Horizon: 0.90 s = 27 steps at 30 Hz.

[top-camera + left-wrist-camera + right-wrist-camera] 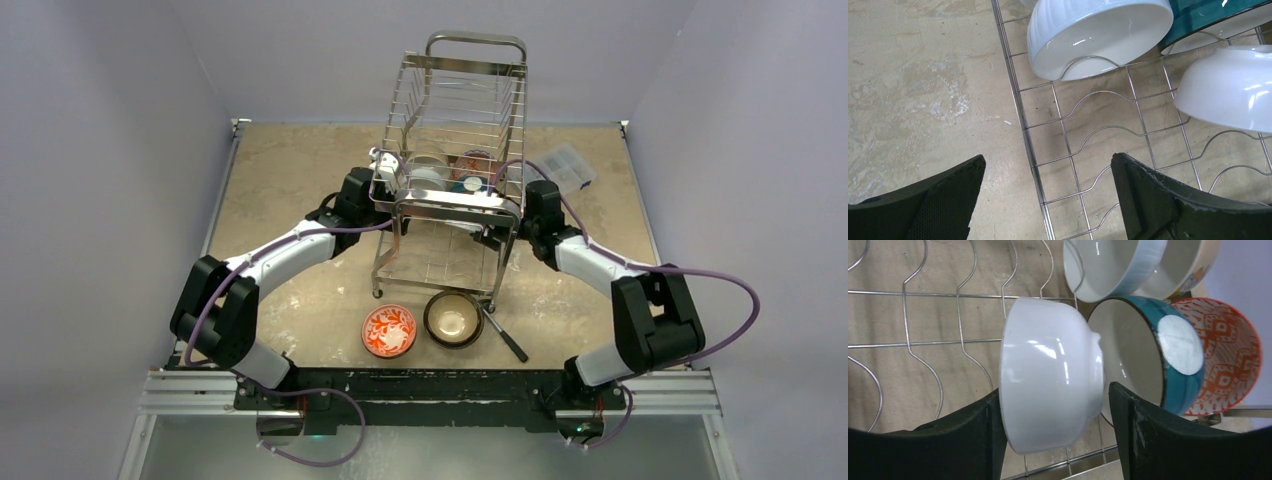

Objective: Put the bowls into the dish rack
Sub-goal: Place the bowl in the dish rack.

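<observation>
Rack: dish rack (pixel 448 203) stands mid-table, with a few bowls down on its lower tier.
Left gripper: left gripper (pixel 1048 159) has its fingers spread wide with nothing in them, over that tier's left edge.
Right gripper: right gripper (pixel 1054 389) brackets a white bowl (pixel 1048 340) on its side. Can't tell if I'm squeezing it.
Table bowls: red-and-white bowl (pixel 389 331) and dark brown bowl (pixel 453 318) sit mouths up, side by side, between rack and my bases.
Next, I reckon: the red one's back toward me, left arm nearer.

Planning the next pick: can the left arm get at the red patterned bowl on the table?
Probably yes. The left fingers are open and empty, and the red patterned bowl sits uncovered in front of the dish rack.
</observation>
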{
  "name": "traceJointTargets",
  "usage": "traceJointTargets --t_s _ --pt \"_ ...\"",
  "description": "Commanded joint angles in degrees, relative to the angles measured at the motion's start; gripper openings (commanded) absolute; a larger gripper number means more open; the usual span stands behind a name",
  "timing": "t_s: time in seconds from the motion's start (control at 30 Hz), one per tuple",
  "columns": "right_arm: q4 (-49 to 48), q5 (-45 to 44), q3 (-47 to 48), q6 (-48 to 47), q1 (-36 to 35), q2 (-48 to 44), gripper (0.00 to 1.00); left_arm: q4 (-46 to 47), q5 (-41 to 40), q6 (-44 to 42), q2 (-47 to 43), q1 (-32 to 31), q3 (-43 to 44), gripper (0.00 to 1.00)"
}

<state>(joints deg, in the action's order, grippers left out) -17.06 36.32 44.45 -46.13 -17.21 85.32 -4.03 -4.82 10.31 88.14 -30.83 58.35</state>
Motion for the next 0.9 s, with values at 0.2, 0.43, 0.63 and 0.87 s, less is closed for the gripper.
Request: traceJointTargets --t_s 0.2,0.43,0.63,0.87 --pt "-3.96 -1.26 -1.92 1.35 -0.36 -6.3 0.98 5.0 0.42 0.24 -3.83 -0.61 1.44 0.95" --pt "-5.02 -2.22 -2.84 2.93 -0.39 -7.53 0.96 5.0 0.34 0.25 -4.04 -0.64 1.47 0.95" --pt "-5.6 -4.57 -3.46 5.11 -0.39 -8.12 0.94 5.08 0.08 0.07 -4.57 -0.64 1.34 0.95" --pt "-11.04 -5.71 -7.22 10.39 -0.41 -14.22 0.98 5.26 -0.56 -0.19 -5.01 -0.64 1.15 0.95"
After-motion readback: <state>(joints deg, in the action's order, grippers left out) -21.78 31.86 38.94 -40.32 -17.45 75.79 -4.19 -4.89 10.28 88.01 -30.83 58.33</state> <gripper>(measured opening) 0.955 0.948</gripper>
